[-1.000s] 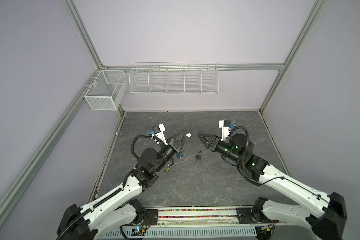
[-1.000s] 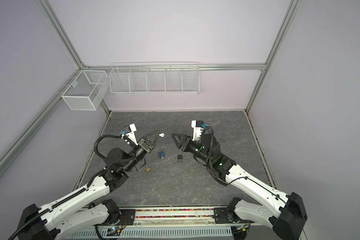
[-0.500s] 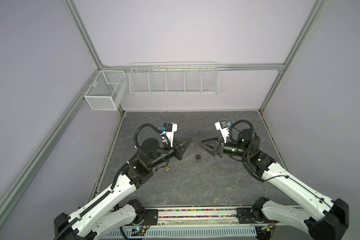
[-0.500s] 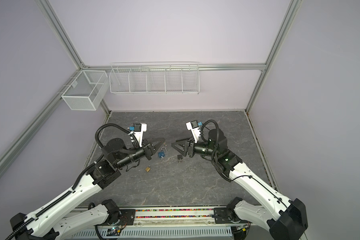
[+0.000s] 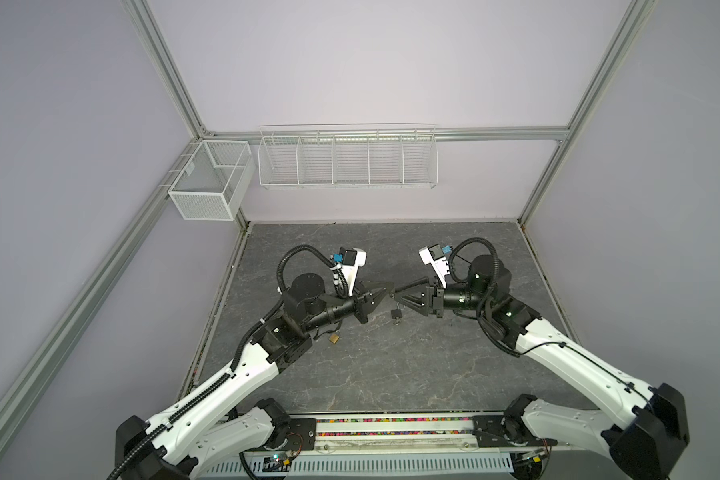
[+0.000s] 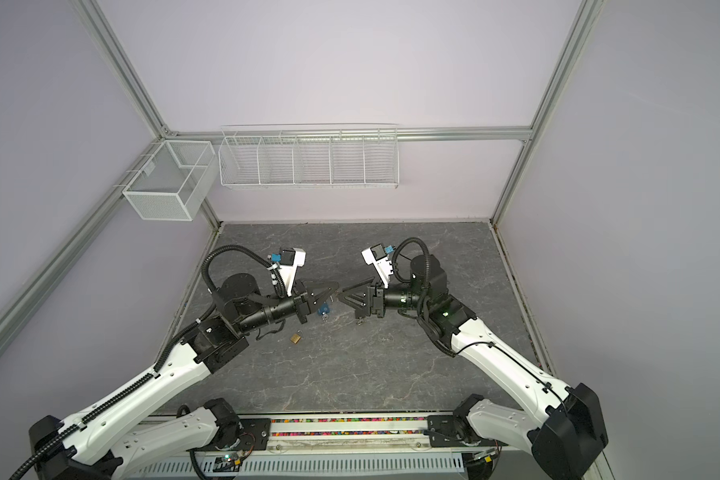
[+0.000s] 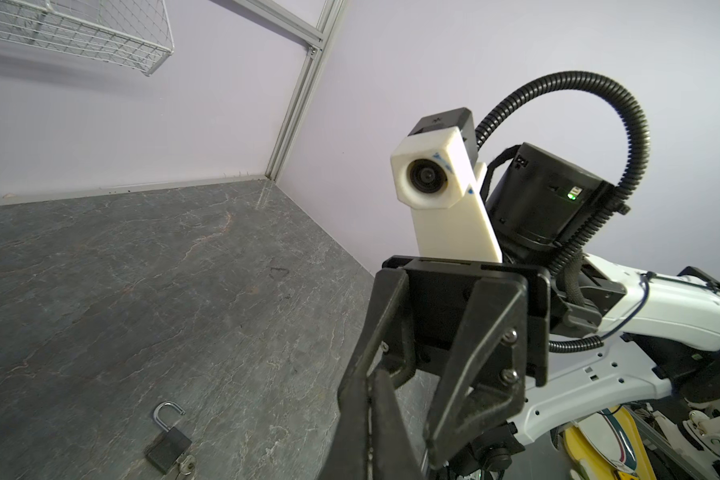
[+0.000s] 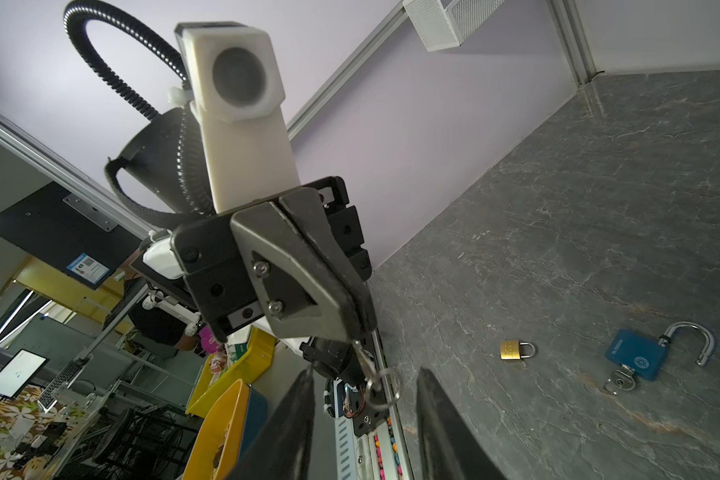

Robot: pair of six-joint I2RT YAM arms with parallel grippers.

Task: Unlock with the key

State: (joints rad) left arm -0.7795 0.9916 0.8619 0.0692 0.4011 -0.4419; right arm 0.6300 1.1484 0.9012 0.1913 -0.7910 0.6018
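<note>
Left hand point(image 8: 359, 332) pinched key point(image 8: 365, 362), ring end left free, raised well apart from shut brass padlock point(image 8: 512, 349) on counter point(image 8: 599, 208). Right hand point(image 5: 398, 294) spread astride ring: likely handover for insertion grip.

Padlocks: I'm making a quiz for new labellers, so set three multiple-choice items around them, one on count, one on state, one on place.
1. How many padlocks lie on the table? A two; B three; C five.
2. The brass padlock has its shackle: A shut; B swung open; C missing.
3. Where is the loose key? A flat on the table; B in the brass padlock; C at the tips of the left gripper.

Answers:
1 B: the blue padlock, black padlock and brass padlock all show.
2 A: both shackle legs sit in the body.
3 C: it hangs from the shut tips.
</note>
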